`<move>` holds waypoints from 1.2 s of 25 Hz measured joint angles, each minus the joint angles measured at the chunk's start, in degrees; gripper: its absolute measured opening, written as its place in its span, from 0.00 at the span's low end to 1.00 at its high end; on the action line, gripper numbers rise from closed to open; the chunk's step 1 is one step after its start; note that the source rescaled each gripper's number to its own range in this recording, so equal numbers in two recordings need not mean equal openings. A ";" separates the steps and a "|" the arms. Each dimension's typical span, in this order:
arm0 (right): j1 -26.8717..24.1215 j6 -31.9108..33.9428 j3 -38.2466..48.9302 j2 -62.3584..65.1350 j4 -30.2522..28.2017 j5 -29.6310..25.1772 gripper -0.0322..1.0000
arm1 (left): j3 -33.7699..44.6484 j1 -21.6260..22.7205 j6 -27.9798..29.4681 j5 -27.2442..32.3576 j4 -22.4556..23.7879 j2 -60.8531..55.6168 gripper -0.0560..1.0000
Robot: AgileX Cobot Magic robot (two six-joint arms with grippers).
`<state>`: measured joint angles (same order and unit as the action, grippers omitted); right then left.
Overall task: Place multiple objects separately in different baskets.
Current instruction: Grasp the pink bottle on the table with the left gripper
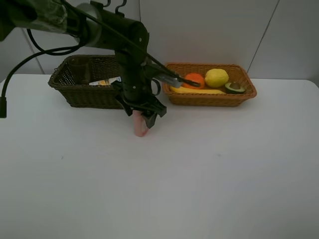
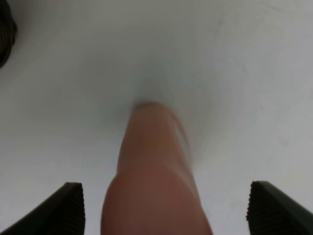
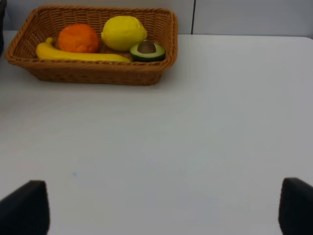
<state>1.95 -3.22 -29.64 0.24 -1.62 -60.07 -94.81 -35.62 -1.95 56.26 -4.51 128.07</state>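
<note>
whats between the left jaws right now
The pink bottle stands between the open jaws of the left gripper, with bare table on either side of it. The left wrist view shows this.

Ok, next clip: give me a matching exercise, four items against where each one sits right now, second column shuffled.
Things:
1. lemon
2. small pink bottle
3. banana
4. left claw

Places:
A. on the white table, outside both baskets
B. along the front of the orange-tan basket
C. open, straddling the bottle in front of the dark basket
D. at the back of the orange-tan basket, beside the orange

Pairs: 1-D, 2-A, 3-B, 4-C
</note>
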 joint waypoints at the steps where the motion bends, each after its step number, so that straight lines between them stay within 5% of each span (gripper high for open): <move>1: 0.00 0.00 0.00 0.00 0.00 0.00 0.98 | 0.00 0.00 0.00 -0.05 0.00 0.07 0.89; 5: 0.00 0.00 0.00 0.00 0.00 0.00 0.98 | 0.00 0.00 0.00 -0.31 0.00 0.07 0.85; 10: 0.00 0.00 0.00 0.00 0.00 0.00 0.98 | 0.00 0.00 0.05 -0.63 0.00 0.07 0.47; 30: 0.00 0.00 0.00 0.00 -0.05 0.00 0.98 | 0.00 0.00 0.05 -0.70 -2.18 0.07 0.46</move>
<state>1.95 -3.22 -29.64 0.24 -1.67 -60.07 -94.81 -35.62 -1.90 55.56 -6.68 128.13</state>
